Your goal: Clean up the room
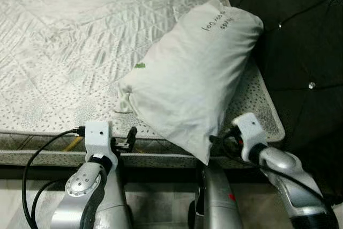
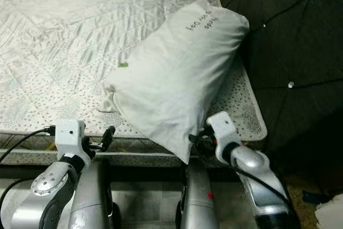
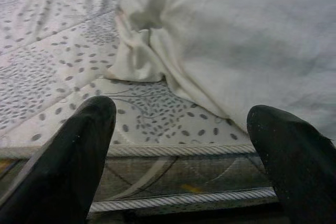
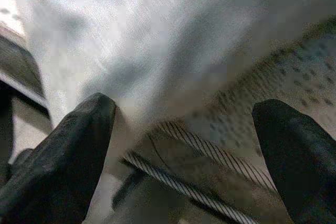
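With the white pillow (image 1: 190,81) lying aslant at the bed's (image 1: 64,52) near right corner, overhanging the edge, the left gripper (image 3: 181,145) waits with jaws spread, and the right gripper, also open, moves in to pinch the overhanging corner.

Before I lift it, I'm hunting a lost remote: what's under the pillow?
The pillow lies on the bare quilted mattress, one corner overhanging its edge. Anything beneath it is covered.

Surfaces: cloth, matt.
Pillow (image 1: 190,76) plain wrinkled cotton; mattress (image 1: 69,41) quilted with slight sheen; headboard (image 1: 300,36) dark tufted fabric.
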{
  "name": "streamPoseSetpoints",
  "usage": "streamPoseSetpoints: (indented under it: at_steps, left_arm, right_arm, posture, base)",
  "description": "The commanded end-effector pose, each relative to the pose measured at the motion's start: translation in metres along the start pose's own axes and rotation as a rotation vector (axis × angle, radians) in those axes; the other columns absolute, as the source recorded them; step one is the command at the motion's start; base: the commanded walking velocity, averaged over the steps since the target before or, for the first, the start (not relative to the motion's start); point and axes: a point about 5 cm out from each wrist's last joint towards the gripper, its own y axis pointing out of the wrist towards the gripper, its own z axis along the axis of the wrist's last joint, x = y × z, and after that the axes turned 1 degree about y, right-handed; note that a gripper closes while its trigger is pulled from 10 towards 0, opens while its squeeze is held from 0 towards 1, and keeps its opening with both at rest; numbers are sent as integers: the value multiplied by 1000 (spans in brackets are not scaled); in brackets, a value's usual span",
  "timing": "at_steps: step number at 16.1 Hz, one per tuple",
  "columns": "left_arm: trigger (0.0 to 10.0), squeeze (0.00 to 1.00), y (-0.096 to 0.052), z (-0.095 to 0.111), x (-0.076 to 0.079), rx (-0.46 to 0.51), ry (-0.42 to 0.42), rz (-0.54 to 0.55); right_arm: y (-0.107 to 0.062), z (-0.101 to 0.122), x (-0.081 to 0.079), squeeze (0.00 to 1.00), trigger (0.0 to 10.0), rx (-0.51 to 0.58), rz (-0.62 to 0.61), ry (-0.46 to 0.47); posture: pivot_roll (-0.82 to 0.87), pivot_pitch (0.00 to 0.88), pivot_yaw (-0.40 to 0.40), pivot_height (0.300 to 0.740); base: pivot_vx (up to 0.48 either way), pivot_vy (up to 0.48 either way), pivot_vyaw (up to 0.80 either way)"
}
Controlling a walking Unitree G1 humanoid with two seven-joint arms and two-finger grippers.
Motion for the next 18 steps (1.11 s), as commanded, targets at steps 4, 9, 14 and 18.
streamPoseSetpoints:
  at_steps: [4, 9, 14, 18]
  left_arm:
    - [10000, 0, -4, 6, -6, -1, -6, 13]
    - [10000, 0, -8, 4, -15, -26, -15, 47]
    - [10000, 0, -8, 7, -21, -26, 12, 71]
    - [10000, 0, -6, 7, -30, -27, 42, 107]
  right_arm:
    - [33, 31, -11, 0, 10000, 46, 0, 103]
    - [64, 60, -28, 0, 0, 98, 3, 202]
    - [75, 69, -25, 0, 0, 127, -58, 252]
    - [80, 64, -16, 0, 0, 131, -106, 244]
  posture:
    - [86, 121, -42, 536]
    - [114, 107, -43, 536]
    - [131, 91, -43, 536]
    - [135, 64, -27, 536]
  base:
    - [0, 0, 0]
    - [0, 0, 0]
    - [0, 0, 0]
    - [0, 0, 0]
